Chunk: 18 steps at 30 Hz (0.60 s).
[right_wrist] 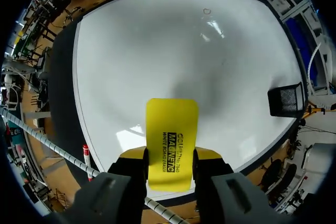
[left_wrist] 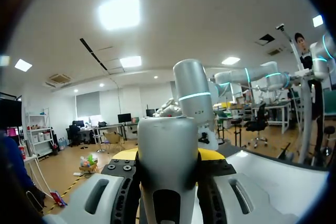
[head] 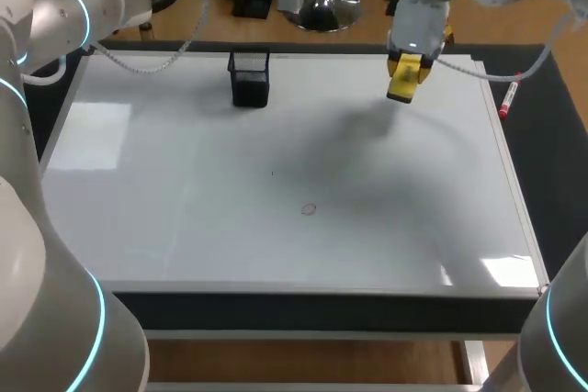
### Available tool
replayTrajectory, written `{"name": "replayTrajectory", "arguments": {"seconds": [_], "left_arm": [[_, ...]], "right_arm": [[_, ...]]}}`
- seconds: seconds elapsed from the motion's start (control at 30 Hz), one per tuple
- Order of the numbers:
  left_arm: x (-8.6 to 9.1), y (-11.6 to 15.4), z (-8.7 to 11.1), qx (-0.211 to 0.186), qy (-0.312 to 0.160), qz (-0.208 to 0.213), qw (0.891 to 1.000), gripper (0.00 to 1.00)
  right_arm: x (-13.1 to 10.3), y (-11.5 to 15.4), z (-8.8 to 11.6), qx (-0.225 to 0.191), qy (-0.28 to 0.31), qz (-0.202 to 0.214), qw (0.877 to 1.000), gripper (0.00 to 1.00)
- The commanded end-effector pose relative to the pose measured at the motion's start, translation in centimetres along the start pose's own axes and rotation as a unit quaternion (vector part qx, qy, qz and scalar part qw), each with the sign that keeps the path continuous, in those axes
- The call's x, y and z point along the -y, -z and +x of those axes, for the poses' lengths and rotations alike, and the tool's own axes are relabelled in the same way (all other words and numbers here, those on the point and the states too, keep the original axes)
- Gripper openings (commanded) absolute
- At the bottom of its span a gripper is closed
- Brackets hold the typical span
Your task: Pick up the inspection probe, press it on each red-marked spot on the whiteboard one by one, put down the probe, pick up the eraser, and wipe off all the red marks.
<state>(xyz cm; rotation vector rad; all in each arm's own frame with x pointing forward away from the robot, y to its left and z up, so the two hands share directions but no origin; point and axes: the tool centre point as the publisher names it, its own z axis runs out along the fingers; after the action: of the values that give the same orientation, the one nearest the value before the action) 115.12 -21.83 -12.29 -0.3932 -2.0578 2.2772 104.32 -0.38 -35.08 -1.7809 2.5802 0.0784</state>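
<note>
In the head view the left arm [head: 55, 16] is cut off at the edge before its claw. In the left wrist view the yellow tips of the left claw [left_wrist: 168, 153] are largely hidden behind the probe [left_wrist: 167, 171]. The red mark [head: 308, 209] is a small hollow ring. The inside of the holder [head: 249, 78] is too dark to be read.

A black mesh cup [head: 249, 78] stands well apart from a marker [head: 508, 98].
</note>
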Motion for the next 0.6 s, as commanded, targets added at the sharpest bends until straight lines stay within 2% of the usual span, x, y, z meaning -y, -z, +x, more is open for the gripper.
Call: {"name": "replayTrajectory", "arguments": {"seconds": [0.03, 0.3, 0.6], "left_arm": [[-0.1, 0.2, -0.7, -0.012, 0.001, 0.002, 1.0, 0.0], [-0.1, 0.2, -0.7, -0.012, 0.001, 0.002, 1.0, 0.0], [-0.1, 0.2, -0.7, -0.012, 0.001, 0.002, 1.0, 0.0]], "right_arm": [[0.9, 0.6, 1.2, -0.002, -0.004, -0.003, 1.0, 0.0], [1.7, 0.6, 4.1, -0.007, -0.019, -0.002, 1.0, 0.0], [1.5, 0.8, 4.4, -0.002, -0.027, -0.011, 1.0, 0.0]]}}
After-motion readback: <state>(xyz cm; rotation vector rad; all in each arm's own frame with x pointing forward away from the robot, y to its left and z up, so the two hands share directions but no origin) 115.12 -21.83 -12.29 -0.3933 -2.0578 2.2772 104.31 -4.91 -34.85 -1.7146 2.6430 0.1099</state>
